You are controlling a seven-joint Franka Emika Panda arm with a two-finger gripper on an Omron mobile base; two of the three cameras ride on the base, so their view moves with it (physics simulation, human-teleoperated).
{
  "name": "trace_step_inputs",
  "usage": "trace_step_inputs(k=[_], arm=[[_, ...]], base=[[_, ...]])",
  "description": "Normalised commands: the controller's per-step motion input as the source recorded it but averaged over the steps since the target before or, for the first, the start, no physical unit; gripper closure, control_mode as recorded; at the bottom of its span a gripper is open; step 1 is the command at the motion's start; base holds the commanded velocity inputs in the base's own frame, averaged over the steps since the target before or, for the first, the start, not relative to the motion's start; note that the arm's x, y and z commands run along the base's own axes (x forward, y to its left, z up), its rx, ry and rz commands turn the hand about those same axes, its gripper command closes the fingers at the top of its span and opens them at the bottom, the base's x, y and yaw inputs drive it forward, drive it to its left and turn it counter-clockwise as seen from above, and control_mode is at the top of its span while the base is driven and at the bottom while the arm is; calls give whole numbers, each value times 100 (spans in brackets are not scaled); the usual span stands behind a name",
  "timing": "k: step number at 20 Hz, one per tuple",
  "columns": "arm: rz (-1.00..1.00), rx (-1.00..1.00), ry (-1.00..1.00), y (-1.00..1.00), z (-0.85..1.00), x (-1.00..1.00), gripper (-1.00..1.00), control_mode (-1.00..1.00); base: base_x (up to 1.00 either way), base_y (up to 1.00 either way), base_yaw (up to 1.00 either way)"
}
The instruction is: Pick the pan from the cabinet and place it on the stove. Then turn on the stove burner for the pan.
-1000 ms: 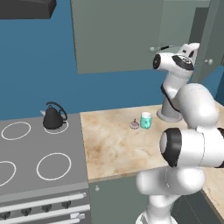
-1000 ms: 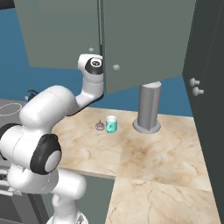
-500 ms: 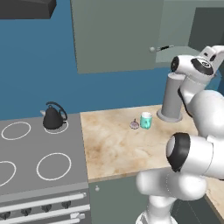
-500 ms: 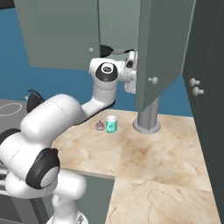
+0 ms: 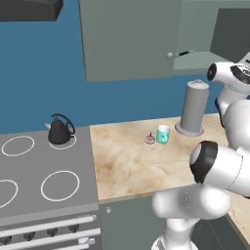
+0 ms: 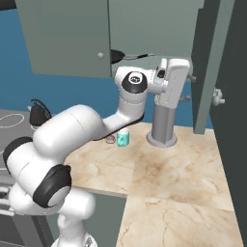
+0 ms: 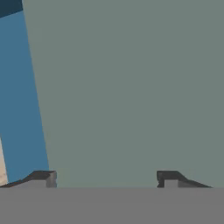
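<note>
The round matte black frying pan (image 6: 121,56) sits upper centre of the right base view inside the grey-green wall cabinet (image 6: 67,38), mostly hidden behind its closed left door. The two-finger gripper (image 7: 106,177) faces a flat grey-green panel, fingertips (image 7: 43,176) wide apart, nothing between.

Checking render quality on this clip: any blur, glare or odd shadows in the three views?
Left base view: sharp, flat even light, no glare on the stove. Right base view: crisp too; the cabinet interior around the pan is evenly lit. Hand view: soft, close flat grey-green surface; pincer fingertips slightly blurred.
</note>
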Motion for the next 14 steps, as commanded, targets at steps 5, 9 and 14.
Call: trace_step_inputs(k=[5, 9, 14], arm=[[-1, 1, 1, -31, -3, -8, -100, -100], [1, 2, -9, 53, 0, -52, -100, -100], [8, 9, -18, 90, 0, -52, -100, -100]], base=[[0, 0, 0], [0, 0, 0], [0, 0, 0]])
